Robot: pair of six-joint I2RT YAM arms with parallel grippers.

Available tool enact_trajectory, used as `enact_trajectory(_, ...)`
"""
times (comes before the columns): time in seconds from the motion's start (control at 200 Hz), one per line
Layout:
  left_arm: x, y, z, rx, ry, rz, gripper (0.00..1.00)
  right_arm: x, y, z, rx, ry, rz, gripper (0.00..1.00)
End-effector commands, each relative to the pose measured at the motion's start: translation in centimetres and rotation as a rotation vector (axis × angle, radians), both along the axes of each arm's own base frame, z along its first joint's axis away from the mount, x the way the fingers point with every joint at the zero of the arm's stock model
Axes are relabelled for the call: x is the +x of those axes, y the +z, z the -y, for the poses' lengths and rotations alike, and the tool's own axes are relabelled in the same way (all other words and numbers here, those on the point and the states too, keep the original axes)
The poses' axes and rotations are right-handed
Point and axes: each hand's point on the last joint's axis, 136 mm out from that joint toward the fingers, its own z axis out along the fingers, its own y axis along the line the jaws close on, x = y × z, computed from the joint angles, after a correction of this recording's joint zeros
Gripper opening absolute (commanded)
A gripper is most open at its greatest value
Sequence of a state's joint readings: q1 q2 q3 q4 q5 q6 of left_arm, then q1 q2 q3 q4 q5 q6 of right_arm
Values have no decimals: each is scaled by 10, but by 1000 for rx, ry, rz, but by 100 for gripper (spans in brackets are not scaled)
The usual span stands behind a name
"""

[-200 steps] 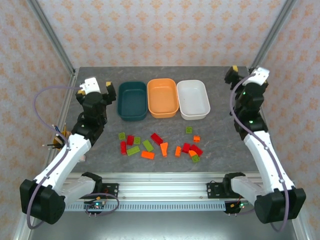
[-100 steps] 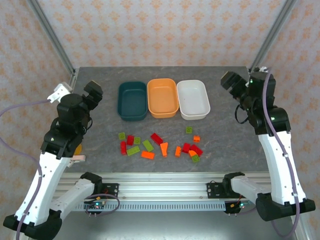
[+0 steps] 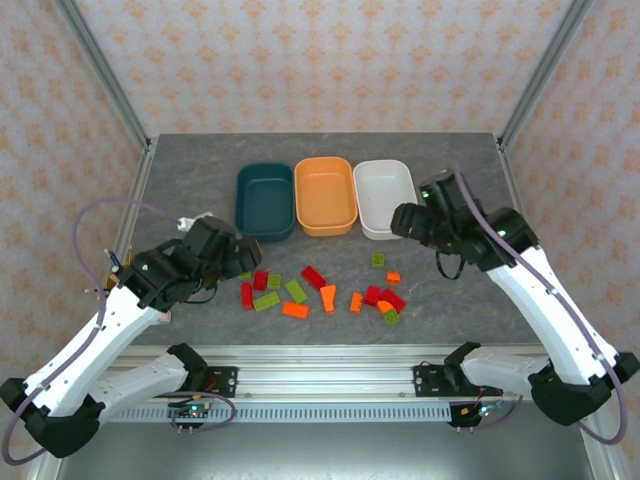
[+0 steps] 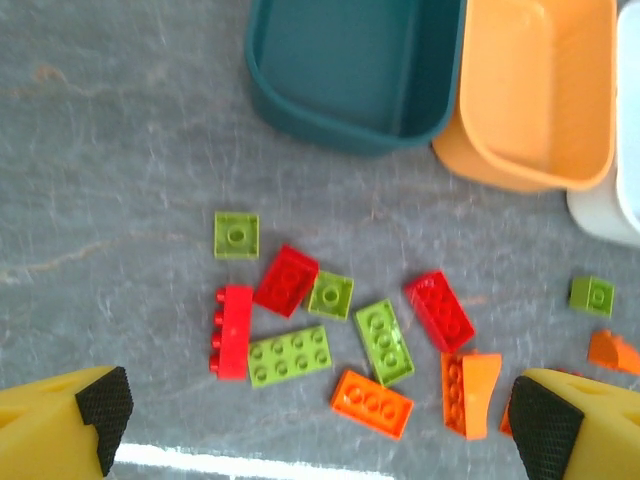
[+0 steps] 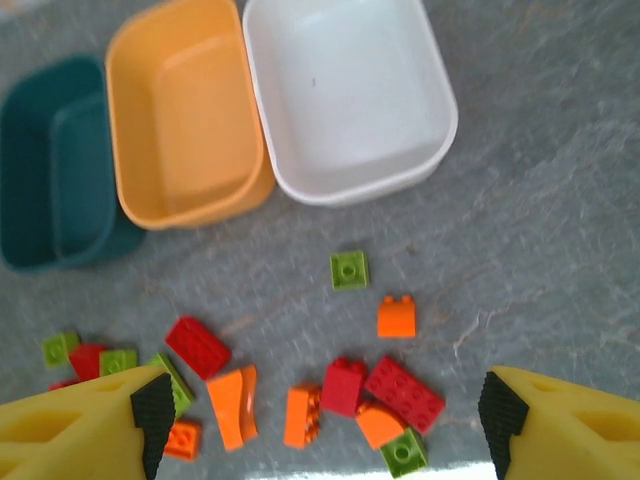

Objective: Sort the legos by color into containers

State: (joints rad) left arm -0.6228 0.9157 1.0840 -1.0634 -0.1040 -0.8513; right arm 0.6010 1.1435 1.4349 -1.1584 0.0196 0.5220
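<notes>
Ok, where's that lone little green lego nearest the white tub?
In the top view the green lego lies right of centre, just in front of the white tub, a small orange brick beside it on the near side.

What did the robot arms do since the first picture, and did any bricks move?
Both arms swung in from the sides of the table: the left arm now hangs over the left bricks, the right arm by the white tub. Both jaws are open and empty; nothing was picked up. The bricks and three tubs stayed put.
</notes>
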Motion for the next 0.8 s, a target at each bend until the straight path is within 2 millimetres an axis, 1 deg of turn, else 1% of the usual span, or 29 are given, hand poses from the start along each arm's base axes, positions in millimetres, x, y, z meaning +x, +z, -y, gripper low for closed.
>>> enact_trajectory(0.0, -17, -19, 2, 16, 0, -54, 99, -14, -30, 1, -85, -15, -98, 81)
enact_trajectory(0.125, -22, -31, 24, -6, -52, -54, 99, -19, -49, -7, -77, -20, -120, 81)
enact_trajectory(0.2, -24, -38, 34, -12, -66, -51, 99, -20, -66, -13, -64, -14, -146, 81)
enact_trajectory(0.31, -25, -42, 52, -15, -106, -33, 99, -22, -91, -19, -66, 0, -189, 81)
enact_trajectory(0.43, -25, -42, 72, -14, -162, -15, 98, -27, -110, -14, -85, -21, -227, 80)
enact_trajectory(0.52, -24, -42, 84, -19, -198, -4, 98, -31, -129, -9, -95, -57, -254, 80)
enact_trajectory(0.651, -23, -42, 94, -33, -230, 12, 98, -34, -157, -11, -70, -83, -282, 80)
enact_trajectory(0.686, -22, -41, 95, -37, -231, 14, 98, -36, -163, -11, -60, -97, -299, 80)
enact_trajectory(0.696, -23, -41, 95, -38, -233, 16, 98, -37, -168, -10, -70, -103, -317, 80)
enact_trajectory(0.716, -23, -41, 94, -37, -232, 17, 98, -39, -174, -10, -71, -112, -336, 80)
enact_trajectory(0.791, -22, -42, 91, -31, -229, 25, 98, -44, -188, -7, -63, -146, -376, 80)
